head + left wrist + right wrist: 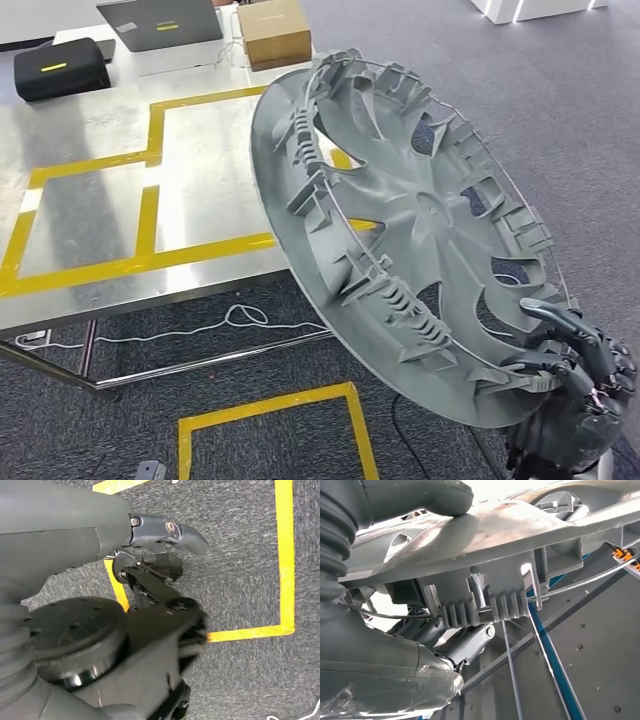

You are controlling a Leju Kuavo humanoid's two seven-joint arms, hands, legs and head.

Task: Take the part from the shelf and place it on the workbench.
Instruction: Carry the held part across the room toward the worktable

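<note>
A: On the floor, what do you see?
B: Dark grey carpet with yellow tape marking a square. A white cable loops under the workbench.

A: And the workbench?
B: A steel top with yellow tape lines. At its far edge sit a laptop, a cardboard box and a black case. I can read no writing on any of them.

A: Where is the part?
B: The grey wheel cover is tilted in the air, its far edge over the bench corner. The right hand grips its near rim.

A: The left hand?
B: The left hand hangs over the carpet, holding nothing, fingers apart.
</note>
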